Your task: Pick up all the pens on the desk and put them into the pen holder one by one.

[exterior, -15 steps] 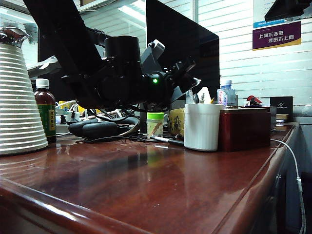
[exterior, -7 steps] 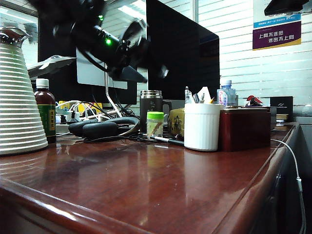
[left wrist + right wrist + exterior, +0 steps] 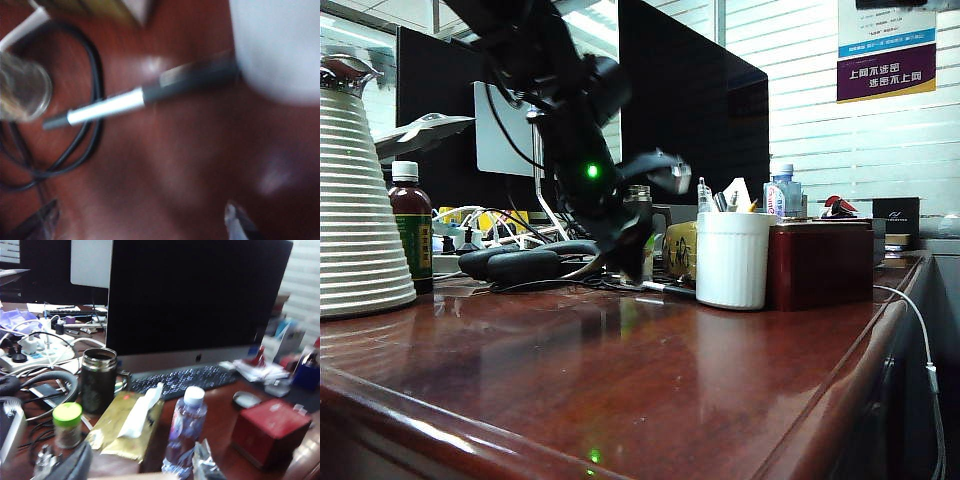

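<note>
Left end effector (image 3: 655,215) has swung down from high over the bench (image 3: 620,370), jaws wide and empty, above a pen (image 3: 145,97) lying beside the holder (image 3: 732,258). Right end effector (image 3: 135,465) hangs back, half-open — next pickup, I'd say.

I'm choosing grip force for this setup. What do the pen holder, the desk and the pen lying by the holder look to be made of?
Pen holder: matte white plastic, apparently, finely ribbed.
Desk: glossy reddish-brown wood or veneer, mirroring lights.
Pen: dark barrel, probably plastic; shiny silver section, maybe metal, too blurred to say.
</note>
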Available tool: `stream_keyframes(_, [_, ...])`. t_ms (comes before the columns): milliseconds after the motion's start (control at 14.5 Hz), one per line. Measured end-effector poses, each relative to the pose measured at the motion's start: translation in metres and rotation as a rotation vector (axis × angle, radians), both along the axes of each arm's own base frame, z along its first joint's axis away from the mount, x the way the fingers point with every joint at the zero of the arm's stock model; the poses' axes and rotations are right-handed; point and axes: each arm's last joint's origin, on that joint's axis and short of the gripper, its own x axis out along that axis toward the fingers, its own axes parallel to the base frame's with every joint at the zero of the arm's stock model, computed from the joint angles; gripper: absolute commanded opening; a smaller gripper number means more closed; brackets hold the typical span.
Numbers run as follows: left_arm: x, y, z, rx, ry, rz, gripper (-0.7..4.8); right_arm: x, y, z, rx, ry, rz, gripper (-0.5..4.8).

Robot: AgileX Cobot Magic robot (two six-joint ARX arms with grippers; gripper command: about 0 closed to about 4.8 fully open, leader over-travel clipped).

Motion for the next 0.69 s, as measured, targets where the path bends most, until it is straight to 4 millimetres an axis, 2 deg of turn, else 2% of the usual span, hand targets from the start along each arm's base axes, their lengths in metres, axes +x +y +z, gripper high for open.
stream_keyframes(138, [0.004, 0.002, 0.002, 0.051, -0.059, -0.026, 4.34, 0.000, 0.001, -0.004, 0.018, 0.045, 0.007, 2.65])
stream_keyframes(344, [0.016, -0.004, 0.006, -0.003, -0.180, -0.052, 4.26, 0.001, 0.002, -0.009, 0.021, 0.097, 0.009, 2.65])
stream_keyframes(413, [0.018, -0.006, -0.005, -0.004, -0.163, -0.062, 4.26, 0.001, 0.002, -0.009, 0.021, 0.100, 0.009, 2.65])
stream_keyframes(482, [0.023, -0.010, -0.026, -0.015, -0.126, -0.084, 3.79, 0.001, 0.002, -0.009, 0.021, 0.100, 0.009, 2.65])
stream_keyframes(550, [0.030, -0.015, -0.033, -0.056, -0.186, -0.089, 3.62, 0.001, 0.002, -0.010, 0.020, 0.104, 0.009, 2.65])
stream_keyframes(688, [0.034, -0.016, -0.036, -0.083, -0.202, -0.068, 3.62, 0.005, 0.002, -0.014, 0.019, 0.123, 0.009, 2.65])
